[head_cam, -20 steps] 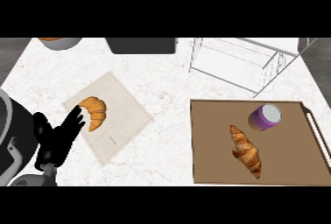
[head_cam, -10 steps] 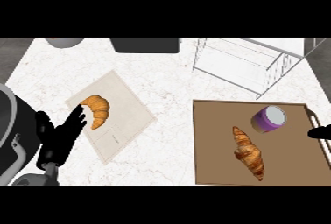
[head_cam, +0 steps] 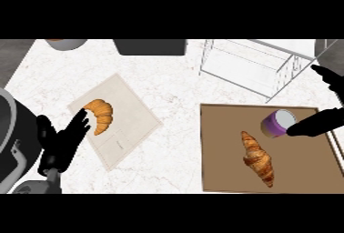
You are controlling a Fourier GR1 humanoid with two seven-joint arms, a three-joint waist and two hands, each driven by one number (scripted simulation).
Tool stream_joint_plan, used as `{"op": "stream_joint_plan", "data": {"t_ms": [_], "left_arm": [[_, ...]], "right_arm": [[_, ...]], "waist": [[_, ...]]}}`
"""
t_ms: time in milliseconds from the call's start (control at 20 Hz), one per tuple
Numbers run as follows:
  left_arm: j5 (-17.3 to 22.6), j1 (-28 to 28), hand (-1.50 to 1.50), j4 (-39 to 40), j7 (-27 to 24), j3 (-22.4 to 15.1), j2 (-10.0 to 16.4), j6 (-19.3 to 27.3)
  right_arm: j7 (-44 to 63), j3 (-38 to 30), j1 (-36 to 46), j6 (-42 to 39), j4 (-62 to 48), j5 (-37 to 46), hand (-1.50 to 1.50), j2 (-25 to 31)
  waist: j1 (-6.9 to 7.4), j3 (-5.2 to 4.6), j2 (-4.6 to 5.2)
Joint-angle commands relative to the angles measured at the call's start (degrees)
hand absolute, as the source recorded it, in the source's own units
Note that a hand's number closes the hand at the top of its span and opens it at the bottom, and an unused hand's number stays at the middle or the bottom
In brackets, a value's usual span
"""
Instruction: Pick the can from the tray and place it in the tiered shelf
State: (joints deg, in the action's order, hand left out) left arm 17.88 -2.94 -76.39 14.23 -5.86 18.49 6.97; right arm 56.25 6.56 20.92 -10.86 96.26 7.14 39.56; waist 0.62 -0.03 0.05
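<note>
The purple can (head_cam: 277, 123) stands upright at the far right of the brown tray (head_cam: 225, 179). My right hand (head_cam: 316, 125) comes in from the right edge and is open. Its thumb reaches the can's right side, and its fingers (head_cam: 329, 78) spread beyond the tray's far edge, apart from the can. The white wire tiered shelf (head_cam: 252, 66) stands just beyond the tray. My left hand (head_cam: 62, 142) rests open at the lower left, far from the can.
A croissant (head_cam: 259, 158) lies in the middle of the tray, just left of and nearer than the can. Another croissant (head_cam: 101, 115) sits on a beige mat (head_cam: 128, 132) by my left hand. A dark box (head_cam: 149, 46) and a bowl (head_cam: 65, 43) line the far edge.
My right hand has come in from the right edge, from out of view to beside the can. The can and left hand have stayed put.
</note>
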Motion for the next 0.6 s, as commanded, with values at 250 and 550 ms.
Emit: {"op": "stream_joint_plan", "data": {"t_ms": [250,550], "left_arm": [[-1.62,-3.43,0.0,2.47,1.56,1.82,-1.69,-0.3],[-2.93,1.14,0.0,1.33,-2.1,3.37,-2.25,-1.93]], "right_arm": [[6.28,3.84,2.48,-1.1,-4.8,8.24,-1.5,-6.0],[7.93,3.6,1.09,-1.98,-2.13,14.23,-1.5,-8.62]], "waist": [[-0.43,0.01,0.01],[-0.46,0.01,-0.08]]}}
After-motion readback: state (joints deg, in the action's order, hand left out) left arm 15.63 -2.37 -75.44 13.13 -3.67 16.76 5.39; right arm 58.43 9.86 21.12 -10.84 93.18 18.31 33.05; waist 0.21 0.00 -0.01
